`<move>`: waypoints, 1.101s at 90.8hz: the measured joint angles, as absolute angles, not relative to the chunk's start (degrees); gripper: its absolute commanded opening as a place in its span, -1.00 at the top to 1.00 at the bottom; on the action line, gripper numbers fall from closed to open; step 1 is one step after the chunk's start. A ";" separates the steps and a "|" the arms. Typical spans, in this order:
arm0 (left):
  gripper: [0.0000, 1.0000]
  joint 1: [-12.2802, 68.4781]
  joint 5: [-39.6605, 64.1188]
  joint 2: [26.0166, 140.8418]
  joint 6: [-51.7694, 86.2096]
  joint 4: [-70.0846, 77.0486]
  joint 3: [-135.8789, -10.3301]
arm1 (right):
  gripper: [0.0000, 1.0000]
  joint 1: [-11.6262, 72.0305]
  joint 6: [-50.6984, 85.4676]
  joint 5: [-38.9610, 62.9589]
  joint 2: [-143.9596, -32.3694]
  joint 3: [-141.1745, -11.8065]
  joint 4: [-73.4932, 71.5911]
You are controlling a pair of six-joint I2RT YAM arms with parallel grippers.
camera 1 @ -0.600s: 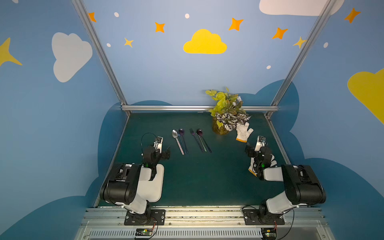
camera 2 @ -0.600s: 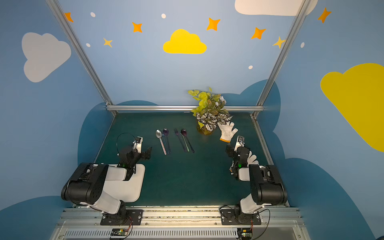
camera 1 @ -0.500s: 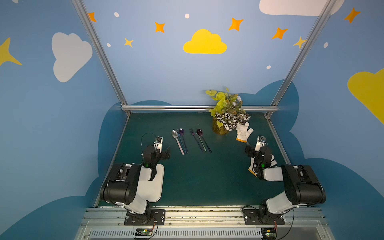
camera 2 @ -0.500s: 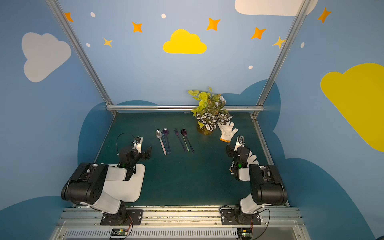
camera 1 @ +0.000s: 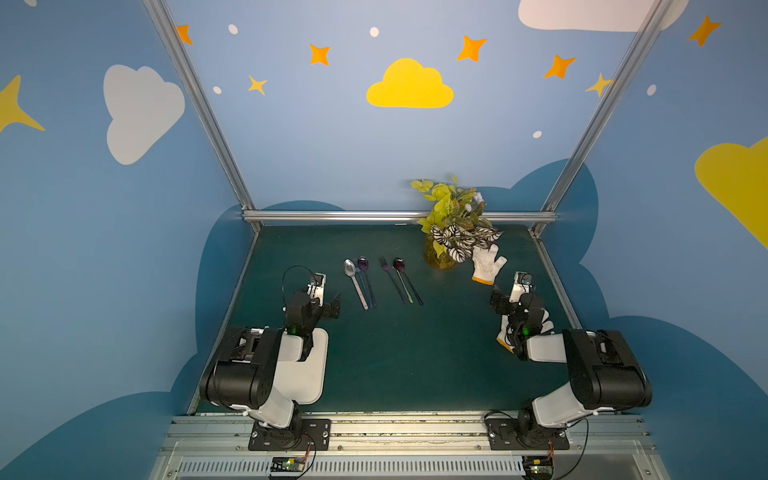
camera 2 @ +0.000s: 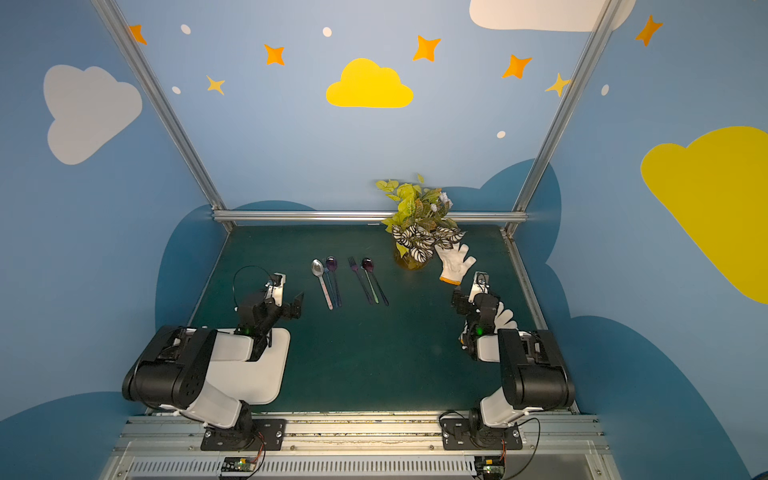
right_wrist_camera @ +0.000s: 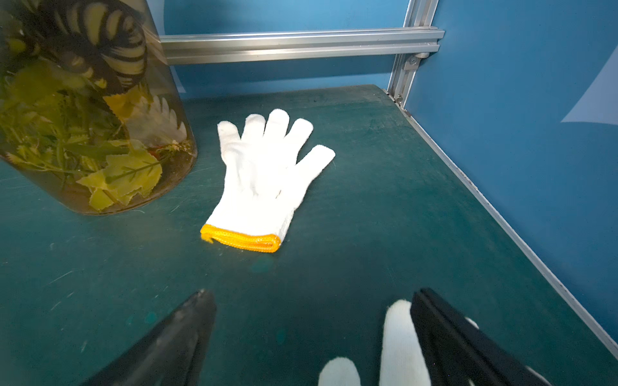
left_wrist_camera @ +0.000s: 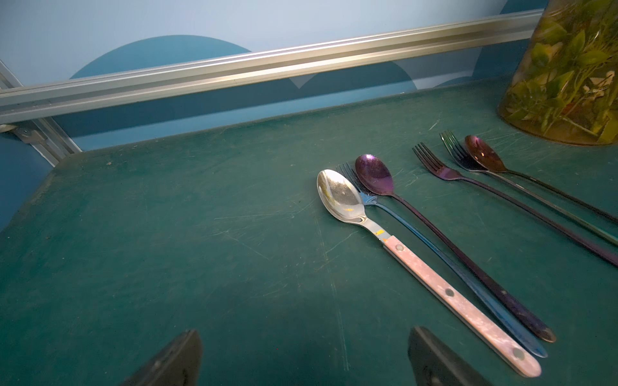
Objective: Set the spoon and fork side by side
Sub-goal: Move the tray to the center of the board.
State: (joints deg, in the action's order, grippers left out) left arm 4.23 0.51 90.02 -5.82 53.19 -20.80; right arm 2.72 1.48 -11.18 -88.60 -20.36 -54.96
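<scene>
a dark green mat covers the table inside a blue booth painted with clouds and stars and edged by aluminium rails. read the mat in both top views as a dial, with the far rail at 12.

at 11 o'clock lies a tight trio, all with handles toward the robot: the silver spoon with a pink handle, the blue fork just beside it, and the purple spoon on the fork's other side. the fork's tines are partly hidden behind the two bowls.

near 12 o'clock lies another set, apart from the first: a purple fork, a dark fork and a bronze spoon.

the left gripper sits at 9 o'clock, near the pink handle's end. its jaws are spread wide and it holds nothing.

the right gripper sits at 3 o'clock, equally spread and empty, above a second glove.

a leaf-filled vase stands at 1 o'clock, and a white glove with an orange cuff lies flat at 2 o'clock.
</scene>
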 measured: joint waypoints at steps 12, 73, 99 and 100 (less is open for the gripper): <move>-1.00 4.12 0.64 90.02 -5.80 53.19 -20.80 | -0.96 2.72 1.48 -11.18 -88.60 -20.36 -54.94; -1.00 5.34 -0.99 55.72 40.66 -25.96 -36.32 | -0.90 5.93 25.43 -6.17 -68.12 -46.26 7.14; -1.00 16.16 4.62 55.44 45.36 -40.07 -30.68 | -0.90 22.41 31.05 1.87 -68.38 -47.33 25.39; -1.00 16.49 4.78 55.70 45.41 -40.03 -30.59 | -0.90 22.81 31.29 2.15 -68.36 -47.31 25.80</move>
